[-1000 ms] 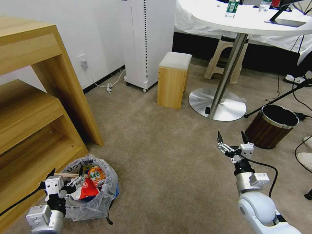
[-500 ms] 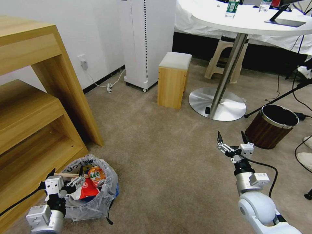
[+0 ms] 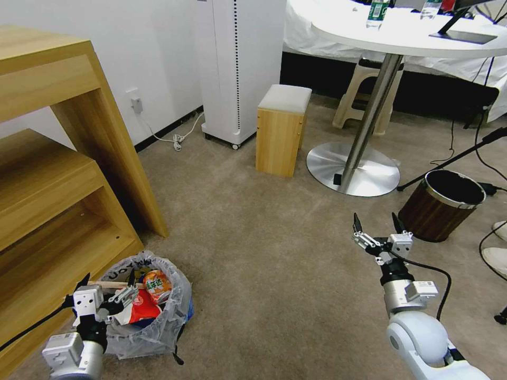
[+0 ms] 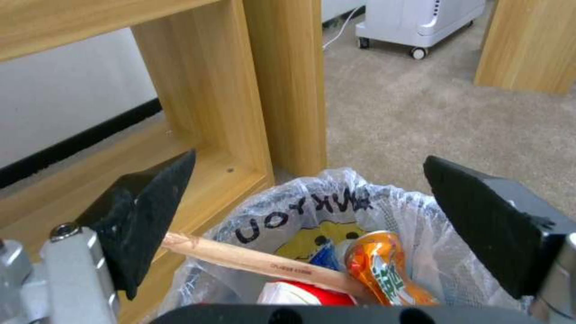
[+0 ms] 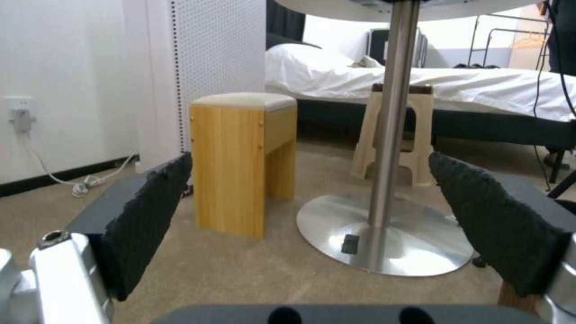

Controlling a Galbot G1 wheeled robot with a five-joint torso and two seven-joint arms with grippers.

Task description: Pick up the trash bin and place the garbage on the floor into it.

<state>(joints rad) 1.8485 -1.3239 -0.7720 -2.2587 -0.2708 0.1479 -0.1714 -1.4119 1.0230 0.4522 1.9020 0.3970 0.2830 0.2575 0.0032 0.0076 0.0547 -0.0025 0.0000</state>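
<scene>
- Your left gripper (image 3: 105,295) hung over the trash bin (image 3: 158,327), jaws wide, holding nothing.
- Your right gripper (image 3: 376,224) hovered above the floor (image 3: 264,237), jaws wide.

- Bare beige carpet (image 3: 264,264) lies open between my two arms.
- Wooden shelf unit (image 3: 63,200) crowds the trash bin (image 3: 158,327) on my left.
- Brown bin (image 3: 441,206) stands just beyond my right gripper (image 3: 376,224).

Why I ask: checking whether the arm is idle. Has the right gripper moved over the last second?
No. The right gripper is open above the floor, at the same spot left of the brown wood-look bin as in both earlier head views.
</scene>
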